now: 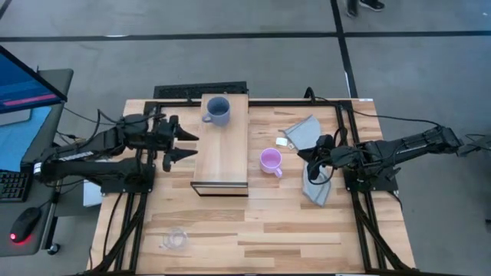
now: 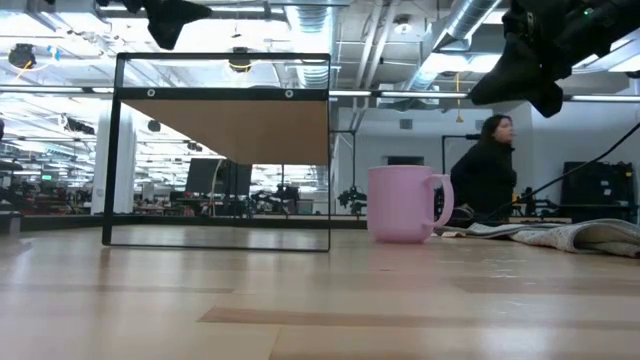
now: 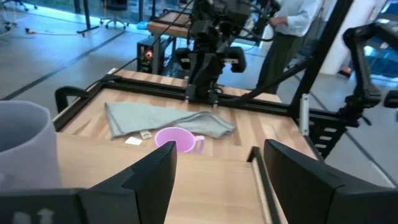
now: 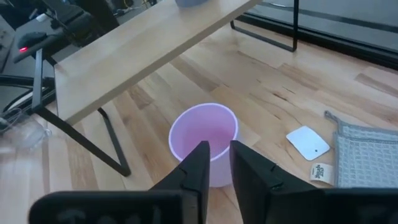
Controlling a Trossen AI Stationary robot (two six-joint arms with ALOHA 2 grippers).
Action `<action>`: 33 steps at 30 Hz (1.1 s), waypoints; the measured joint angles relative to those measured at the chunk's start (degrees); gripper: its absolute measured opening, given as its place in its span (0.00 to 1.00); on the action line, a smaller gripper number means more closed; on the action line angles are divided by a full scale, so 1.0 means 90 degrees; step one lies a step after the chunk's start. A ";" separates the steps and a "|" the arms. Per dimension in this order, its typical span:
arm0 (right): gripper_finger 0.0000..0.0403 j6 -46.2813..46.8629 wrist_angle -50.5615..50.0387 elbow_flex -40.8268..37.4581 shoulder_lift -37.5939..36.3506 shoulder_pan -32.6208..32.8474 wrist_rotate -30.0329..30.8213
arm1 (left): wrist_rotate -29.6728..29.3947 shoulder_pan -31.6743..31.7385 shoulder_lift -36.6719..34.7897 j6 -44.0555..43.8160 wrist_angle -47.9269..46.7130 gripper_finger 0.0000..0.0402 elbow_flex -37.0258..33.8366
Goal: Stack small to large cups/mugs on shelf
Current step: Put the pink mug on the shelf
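1. Lilac-purple mug stands upright on the slatted wooden tabletop, just beside the right long edge of the shelf, with its handle turned away from the shelf.
2. Right gripper hangs in the air near the mug, on the side away from the shelf. In the right wrist view its two dark fingers sit close together with only a thin gap between them, holding nothing, and the mug's open rim shows just past their tips. From the low view the gripper is above the mug, not touching it.
3. Grey-blue mug stands upright on top of the shelf, near the far end.
4. Small clear cup sits on the tabletop near the front left, well apart from the shelf and from both grippers.
5. Left gripper is beside the shelf's left edge, raised off the table, its fingers spread wide and empty.
6. Grey cloth lies on the table to the right of the lilac-purple mug, partly under the right arm. A small white tag lies on the wood beside it.
7. A person in dark clothing is in the room behind the table.
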 joint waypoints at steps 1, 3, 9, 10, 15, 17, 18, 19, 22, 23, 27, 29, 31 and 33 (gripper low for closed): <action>0.22 0.0030 -0.0001 0.0000 0.0000 0.0000 -0.0023 | 0.0000 -0.0034 -0.0107 -0.0040 0.0027 0.58 -0.0060; 0.24 0.0198 -0.0006 0.0000 0.0000 0.0000 -0.0046 | 0.0001 -0.0109 -0.0338 -0.0102 0.0031 0.58 -0.0175; 0.31 0.0330 -0.0011 0.0000 0.0000 -0.0105 -0.0051 | -0.0418 -0.0362 -0.0869 -0.0316 0.0124 0.58 -0.0525; 0.32 0.0332 -0.0010 0.0000 0.0000 -0.0135 -0.0061 | -0.0507 -0.0401 -0.0916 -0.0316 0.0179 0.58 -0.0630; 0.41 0.0310 -0.0001 0.0000 0.0000 -0.0149 -0.0074 | -0.0676 -0.0524 -0.1050 -0.0415 0.0583 0.58 -0.1116; 0.46 0.0283 0.0040 0.0000 0.0000 -0.0147 -0.0088 | -0.0668 -0.0556 -0.1100 -0.0415 0.0681 0.58 -0.1256; 0.49 0.0282 0.0070 0.0000 0.0000 -0.0141 -0.0087 | -0.0648 -0.0558 -0.1107 -0.0415 0.0752 0.58 -0.1335; 0.52 0.0279 0.0091 0.0000 0.0000 -0.0143 -0.0087 | -0.0632 -0.0561 -0.1105 -0.0415 0.0840 0.58 -0.1392; 0.61 0.0248 0.0149 0.0000 0.0000 -0.0141 -0.0086 | -0.0572 -0.0561 -0.1100 -0.0377 0.0931 0.58 -0.1510; 0.63 0.0192 0.0149 0.0000 0.0000 -0.0142 -0.0082 | -0.0511 -0.0558 -0.1100 -0.0367 0.0942 0.58 -0.1533; 0.66 -0.0070 0.0142 0.0000 0.0000 -0.0190 -0.0017 | -0.0462 -0.0558 -0.1105 -0.0398 0.1060 0.58 -0.1599; 0.66 -0.0218 0.0135 0.0000 0.0000 -0.0198 -0.0008 | -0.0464 -0.0558 -0.1136 -0.0401 0.1057 0.58 -0.1623; 0.66 -0.0223 0.0137 0.0000 0.0000 -0.0197 -0.0013 | -0.0464 -0.0558 -0.1148 -0.0401 0.1067 0.58 -0.1624; 0.66 -0.0223 0.0135 0.0000 0.0000 -0.0197 -0.0043 | -0.0464 -0.0558 -0.1190 -0.0401 0.0990 0.58 -0.1624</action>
